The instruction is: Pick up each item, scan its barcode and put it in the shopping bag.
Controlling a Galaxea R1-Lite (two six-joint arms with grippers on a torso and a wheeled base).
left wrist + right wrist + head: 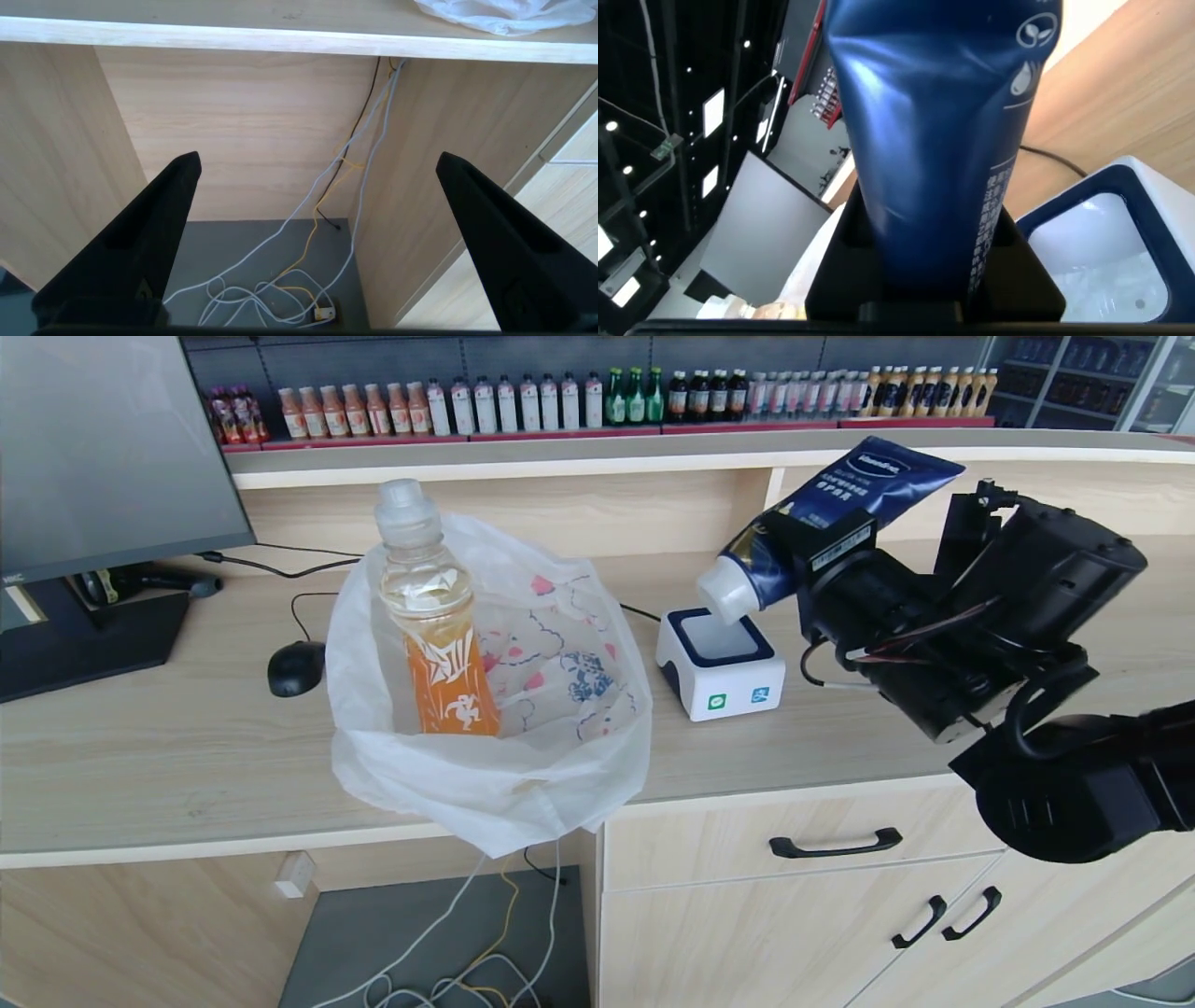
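Tube [868, 476] looks soft and squishy, right jaws clamped mid-body over scanner [719, 665], bag [597, 709] at 9 o'clock; left jaws apart.

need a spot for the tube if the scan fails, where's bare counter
Bare counter lies in front of the mouse, between the monitor stand and the bag. A narrower strip runs in front of the scanner. Crowded: the bag nearly touches the scanner.

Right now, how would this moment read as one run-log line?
right pincer shut on blue tube; cap over scanner; orange drink bottle in shopping bag; left pincer open
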